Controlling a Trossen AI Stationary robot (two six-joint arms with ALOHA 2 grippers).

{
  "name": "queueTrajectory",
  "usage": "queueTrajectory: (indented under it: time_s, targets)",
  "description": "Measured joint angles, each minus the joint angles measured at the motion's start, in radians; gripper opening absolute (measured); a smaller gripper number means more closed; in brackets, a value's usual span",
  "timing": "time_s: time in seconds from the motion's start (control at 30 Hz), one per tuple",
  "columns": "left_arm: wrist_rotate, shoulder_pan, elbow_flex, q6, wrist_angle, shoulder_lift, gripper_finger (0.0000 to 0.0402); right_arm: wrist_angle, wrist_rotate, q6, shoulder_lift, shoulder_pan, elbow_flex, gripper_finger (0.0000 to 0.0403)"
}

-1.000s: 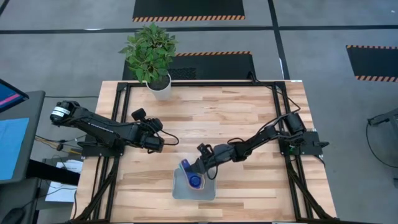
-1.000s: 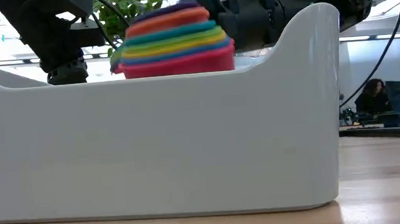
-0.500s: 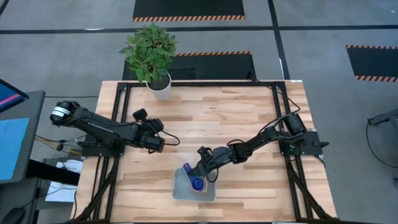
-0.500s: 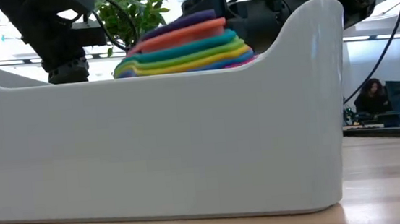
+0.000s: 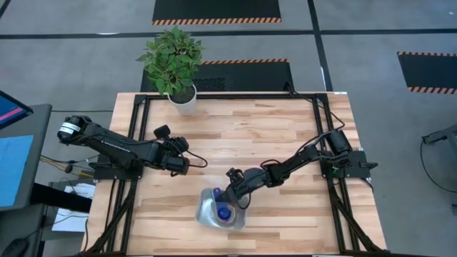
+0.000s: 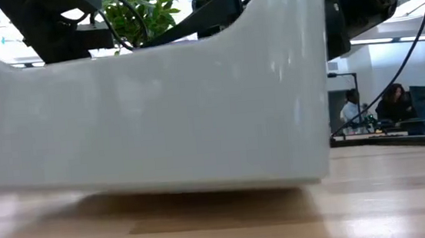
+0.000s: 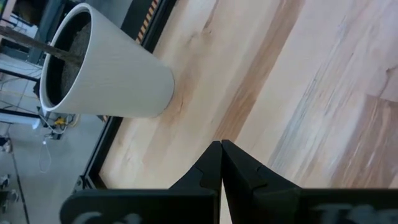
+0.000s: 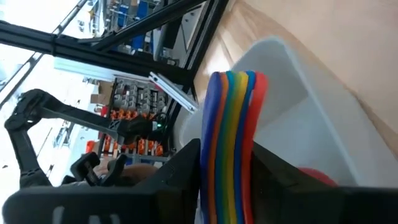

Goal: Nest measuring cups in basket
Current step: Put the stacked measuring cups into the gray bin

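The measuring cups (image 5: 225, 212) are nested into one stack, dark blue on top, and sit inside the pale basket (image 5: 205, 216) near the table's front edge. Their rainbow stack of handles (image 8: 229, 106) stands between the fingers of my right gripper (image 5: 230, 200), which reaches in over the basket's far rim and is shut on them. In the low view the basket's near wall (image 6: 158, 116) hides the cups, and a shadow lies under its bottom edge. My left gripper (image 5: 184, 164) waits shut over the table's left half, touching nothing. My right gripper pinches the stacked handles (image 8: 214, 163) between its two fingers (image 8: 186, 177), one on each face of the stack. It comes from the table's far right, slanting a little downward. The cup bowls hang inside the basket; whether they rest on its floor is hidden.
A white pot (image 5: 183, 102) with a green plant stands at the table's far left edge and also shows in the left wrist view (image 7: 106, 68). Bare wood lies between the arms. People sit in the room beyond the table (image 6: 396, 103).
My right gripper has tipped the cup stack and lowered it into the basket, so it has sunk behind the near wall in the low view. The basket has slid a little toward the table's left, turned slightly, and its near bottom edge has come up.
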Motion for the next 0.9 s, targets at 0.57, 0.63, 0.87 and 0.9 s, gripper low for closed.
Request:
queueTrajectory:
  time_s: [0.57, 0.63, 0.87, 0.9]
  targets:
    - [0.023, 0.0, 0.0, 0.025, 0.003, 0.0, 0.0, 0.044, -0.05, 0.0, 0.0, 0.002, -0.001, 0.0144]
    - [0.023, 0.0, 0.0, 0.025, 0.003, 0.0, 0.0, 0.042, -0.052, -0.001, 0.0, 0.006, -0.001, 0.0158]
    - [0.023, 0.0, 0.0, 0.03, 0.012, 0.0, 0.0, 0.04, -0.051, -0.009, -0.001, 0.014, 0.001, 0.0195]
    - [0.023, 0.0, 0.0, 0.03, 0.018, 0.0, 0.0, 0.04, -0.051, -0.012, -0.002, 0.012, 0.001, 0.0198]
